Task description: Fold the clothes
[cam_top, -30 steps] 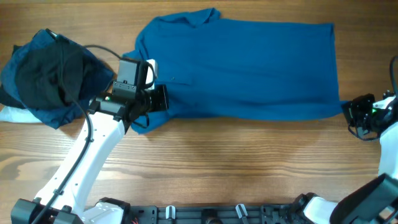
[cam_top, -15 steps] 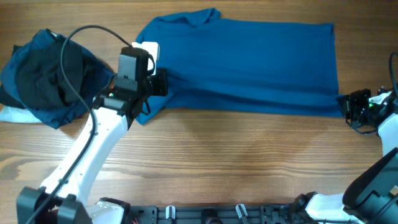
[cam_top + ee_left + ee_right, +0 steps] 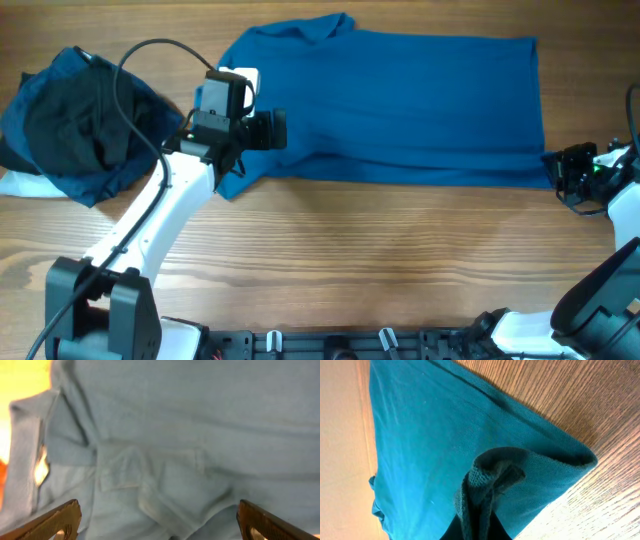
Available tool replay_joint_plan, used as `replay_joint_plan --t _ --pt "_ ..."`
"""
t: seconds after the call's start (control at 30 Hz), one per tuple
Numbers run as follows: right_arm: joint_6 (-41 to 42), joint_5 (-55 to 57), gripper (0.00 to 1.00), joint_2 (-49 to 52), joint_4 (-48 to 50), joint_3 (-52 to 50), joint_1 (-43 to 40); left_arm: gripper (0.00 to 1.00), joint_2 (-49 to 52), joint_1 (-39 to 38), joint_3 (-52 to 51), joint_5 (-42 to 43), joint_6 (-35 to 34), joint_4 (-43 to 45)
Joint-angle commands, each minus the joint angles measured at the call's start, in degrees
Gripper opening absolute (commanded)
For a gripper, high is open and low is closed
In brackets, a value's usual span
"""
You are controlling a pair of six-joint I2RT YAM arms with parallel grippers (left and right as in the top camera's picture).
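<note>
The clothes are one mid-blue polo shirt lying flat across the far half of the table, collar to the left. My left gripper hovers over its collar end with the jaws wide open. In the left wrist view both fingertips stand far apart above the placket, and nothing is between them. At the right, my right gripper is shut on the shirt's near right corner. In the right wrist view that corner is bunched up and pinched in the right gripper.
A heap of dark blue and black garments lies at the far left, with something white under its edge. Bare wooden table runs along the front. A black mounting rail lines the near edge.
The left gripper carried the shirt's near left edge toward the far side, then opened and let it go. The right gripper drew its corner slightly farther back.
</note>
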Motion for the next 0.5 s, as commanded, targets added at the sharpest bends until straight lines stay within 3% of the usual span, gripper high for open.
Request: replay_joint_plan --t 0.0,0.07,0.1,0.13,0.17,0.2,0.23,0.27,0.33,0.47 --pt "0.3 -0.3 0.04 0.6 0.3 1.1 0.3 1.0 0.2 1.8 1.7 -1.0 -1.7 -6.1" --pt "0.3 -0.3 0.04 0.6 0.3 1.1 0.3 0.93 0.3 3.5 1.6 -0.9 -1.8 -13.5" --pt "0.3 -0.2 0.04 0.6 0.3 1.0 0.3 0.82 0.6 4.3 1.3 -0.7 -2.1 -15.0" --pt "0.3 -0.2 0.04 0.6 0.3 1.0 0.3 0.69 1.2 5.0 1.0 -0.4 -2.1 -15.7" --pt "0.3 -0.2 0.04 0.6 0.3 1.0 0.3 0.46 2.2 5.6 0.6 -0.3 -2.1 -15.9" --pt "0.3 -0.2 0.04 0.6 0.3 1.0 0.3 0.36 3.2 6.0 0.3 -0.3 -2.1 -15.9" --pt "0.2 -0.2 0.04 0.6 0.2 1.1 0.3 0.37 4.5 6.1 0.2 -0.3 -2.0 -15.8" --pt "0.2 -0.3 0.04 0.6 0.1 1.1 0.3 0.5 5.9 6.2 0.2 -0.3 -1.6 -15.1" --pt "0.3 -0.3 0.04 0.6 0.1 1.1 0.3 0.55 8.3 6.2 0.2 -0.7 -0.6 -14.0" --pt "0.2 -0.2 0.04 0.6 -0.1 1.0 0.3 0.51 14.5 6.2 0.2 -0.7 -0.5 -13.0"
